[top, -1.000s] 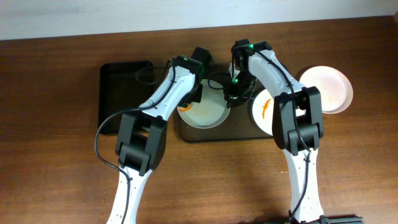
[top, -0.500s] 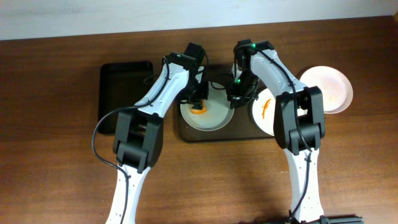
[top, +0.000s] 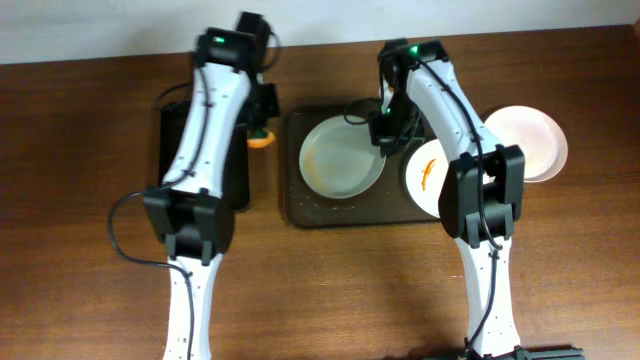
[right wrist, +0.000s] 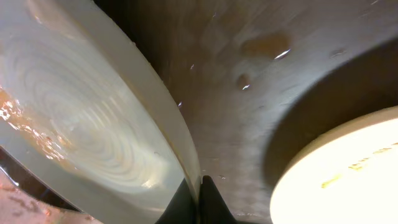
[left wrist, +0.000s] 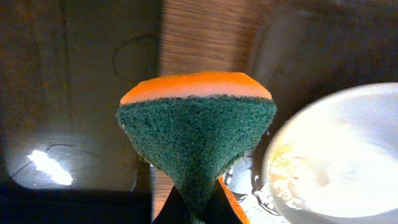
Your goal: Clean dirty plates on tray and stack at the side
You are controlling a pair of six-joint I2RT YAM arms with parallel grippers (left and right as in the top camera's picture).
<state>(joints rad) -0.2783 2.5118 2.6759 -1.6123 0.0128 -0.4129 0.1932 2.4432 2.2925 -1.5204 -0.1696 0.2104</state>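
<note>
**Reader:** Where do the plates sit?

**Describer:** From overhead, the dark brown tray (top: 300, 205) lies mid-table. The first plate (top: 335, 165) is held raised over the tray's left half. It is wet and mostly white (the wrist cameras show pale orange traces near one edge). The second plate (top: 428, 178) carries a clear orange-red smear. It is at the tray's right end, partly hidden by the right arm. The third plate (top: 530, 140) sits on the bare table (top: 80, 280) just right of the tray. It is close beside the second plate, but the arm hides whether they touch.

**Reader:** What is the right claw doing?

**Describer:** The right gripper (top: 386, 135) reaches the first plate's right rim. Its own camera shows the two fingertips pressed together with that rim pinched between them. The rim is lifted off the tray.

**Reader:** And the left claw?

**Describer:** The left gripper (top: 262, 130) hangs over the strip of wood between the brown tray and a smaller black tray (top: 172, 150), clear of all three plates. It is clamped on a sponge (left wrist: 196, 137), which is orange with a green scouring face. The sponge is squeezed into a wedge, green side toward the wrist camera. The first plate's edge shows at the right of that view.
</note>
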